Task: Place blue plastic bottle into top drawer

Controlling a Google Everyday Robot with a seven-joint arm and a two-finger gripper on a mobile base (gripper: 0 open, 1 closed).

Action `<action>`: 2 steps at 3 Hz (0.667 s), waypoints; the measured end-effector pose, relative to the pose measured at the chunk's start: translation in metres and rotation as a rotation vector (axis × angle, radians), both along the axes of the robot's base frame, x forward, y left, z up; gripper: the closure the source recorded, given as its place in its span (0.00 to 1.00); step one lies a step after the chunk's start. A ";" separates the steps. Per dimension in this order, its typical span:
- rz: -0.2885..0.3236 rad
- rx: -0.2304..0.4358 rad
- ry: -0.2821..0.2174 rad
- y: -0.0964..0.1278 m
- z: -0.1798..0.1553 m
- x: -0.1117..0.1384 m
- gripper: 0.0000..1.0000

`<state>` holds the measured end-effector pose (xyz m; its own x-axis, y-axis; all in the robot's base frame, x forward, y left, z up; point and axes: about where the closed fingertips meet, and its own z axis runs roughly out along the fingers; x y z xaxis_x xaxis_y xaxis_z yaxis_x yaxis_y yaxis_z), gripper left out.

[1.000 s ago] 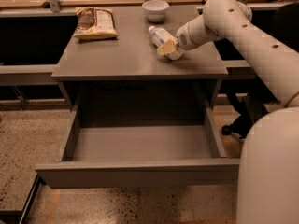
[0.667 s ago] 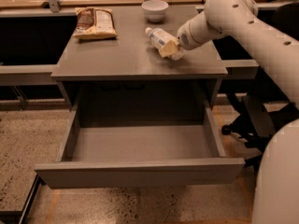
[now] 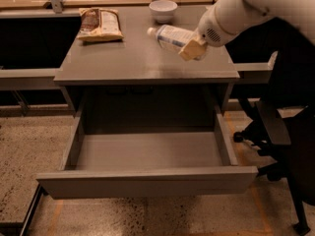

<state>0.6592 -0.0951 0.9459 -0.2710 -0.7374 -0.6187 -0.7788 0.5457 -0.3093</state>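
Observation:
The blue plastic bottle [image 3: 170, 36] is pale and translucent with a white cap pointing left. It is held tilted, lifted above the right part of the grey desk top [image 3: 128, 58]. My gripper [image 3: 189, 47] comes in from the upper right and is shut on the bottle's base end, one tan finger [image 3: 192, 48] across it. The top drawer [image 3: 147, 156] stands pulled out below the desk top, wide, shallow and bare inside, with its plain front panel [image 3: 147, 182] nearest the camera.
A white bowl [image 3: 163, 10] stands at the back of the desk, just behind the bottle. A brown snack bag [image 3: 100, 25] lies at the back left. A dark office chair [image 3: 285, 132] stands right of the drawer. Speckled floor lies below.
My gripper has lifted the bottle off the desk top and carried it slightly forward. The camera view has not shifted, so the desk and drawer sit where they were.

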 end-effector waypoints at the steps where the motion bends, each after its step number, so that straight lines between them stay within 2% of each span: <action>1: 0.090 -0.093 -0.004 -0.007 0.019 -0.063 1.00; 2: 0.222 -0.171 0.051 0.009 -0.008 -0.113 1.00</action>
<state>0.5460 -0.0864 0.9375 -0.1189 -0.8745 -0.4703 -0.8903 0.3035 -0.3394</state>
